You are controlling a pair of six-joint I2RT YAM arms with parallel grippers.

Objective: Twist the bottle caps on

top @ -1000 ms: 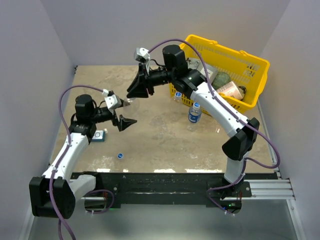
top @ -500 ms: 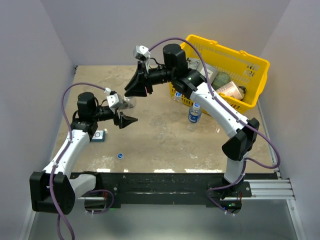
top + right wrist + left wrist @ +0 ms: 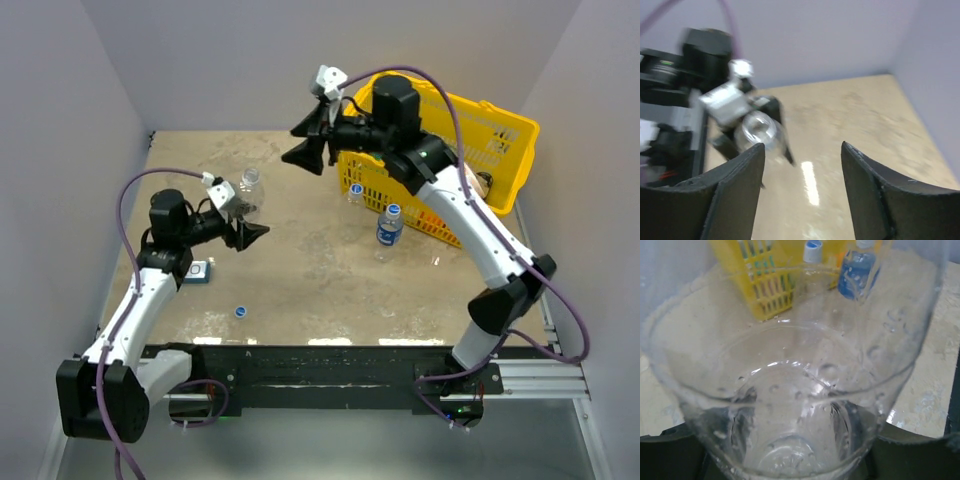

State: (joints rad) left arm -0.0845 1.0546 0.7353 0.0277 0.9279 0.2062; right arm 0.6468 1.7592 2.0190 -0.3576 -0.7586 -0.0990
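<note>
Since a second ago, our right gripper has let go and pulled back toward the far right, beside the yellow basket. Its jaws stand apart with nothing between them. Our left gripper has closed meanwhile and is clamped on the clear bottle, holding it upright over the left of the table. In the left wrist view that bottle fills the frame between the fingers. We see no blue cap on it.

Two more bottles stand by the basket's near-left side, the labelled bottle and an unlabelled bottle. Both wear blue caps; how tight, we cannot tell. One loose cap lies on the table near the front edge. We judge two bottles done and one left: that cap has yet to be fetched and screwed on.
</note>
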